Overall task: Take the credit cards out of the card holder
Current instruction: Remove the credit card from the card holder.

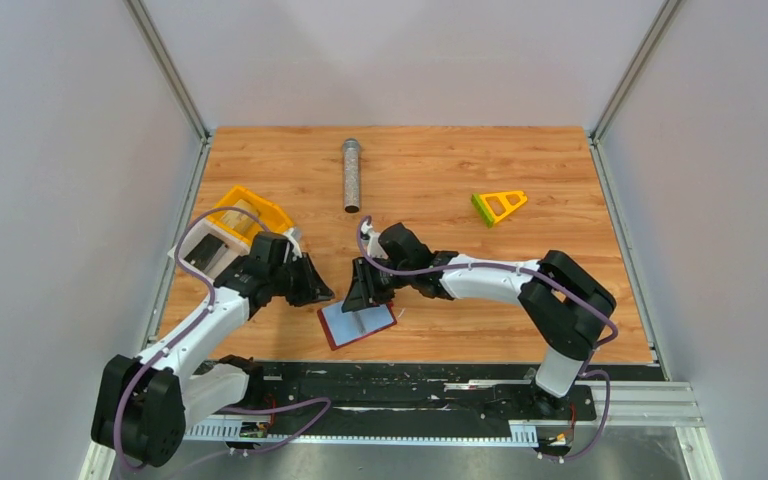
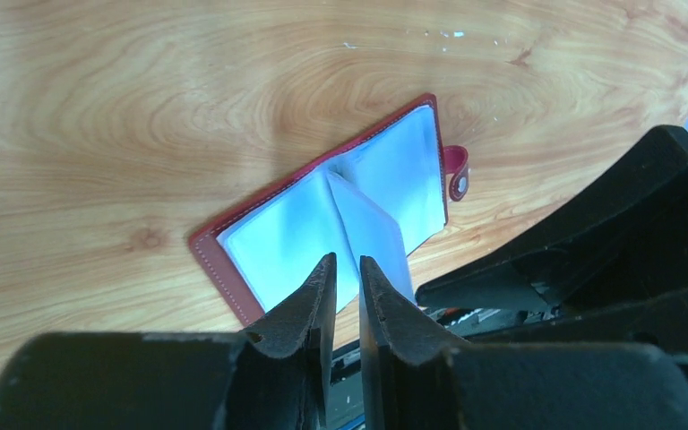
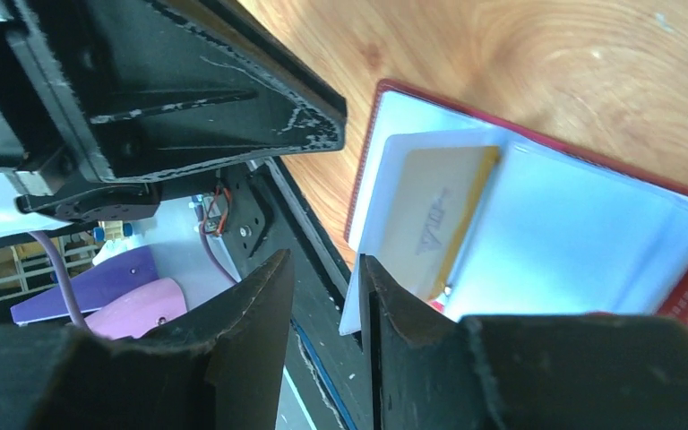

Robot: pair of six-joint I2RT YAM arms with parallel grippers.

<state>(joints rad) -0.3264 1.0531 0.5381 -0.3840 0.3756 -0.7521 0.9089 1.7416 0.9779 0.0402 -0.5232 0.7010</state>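
Note:
The dark-red card holder (image 1: 357,324) lies open on the wood near the front edge, light blue-grey pockets up, and its snap tab (image 2: 456,172) sticks out to one side. One inner leaf (image 2: 372,228) stands up from the fold. A tan-gold credit card (image 3: 434,219) shows inside a pocket leaf of the card holder (image 3: 573,242). No dark card shows. My left gripper (image 2: 345,260) hovers by the back-left corner of the card holder (image 2: 287,228), jaws a narrow gap apart with nothing between them. My right gripper (image 3: 322,260) is open, the leaf's corner against one fingertip (image 3: 376,278). Both grippers (image 1: 318,290) (image 1: 365,300) flank the holder.
A metal cylinder (image 1: 351,175) lies at the back middle. A yellow-green triangular piece (image 1: 498,206) sits at the back right. Yellow and white trays (image 1: 240,222) stand at the left behind my left arm. The black base rail (image 1: 410,385) runs just in front of the holder.

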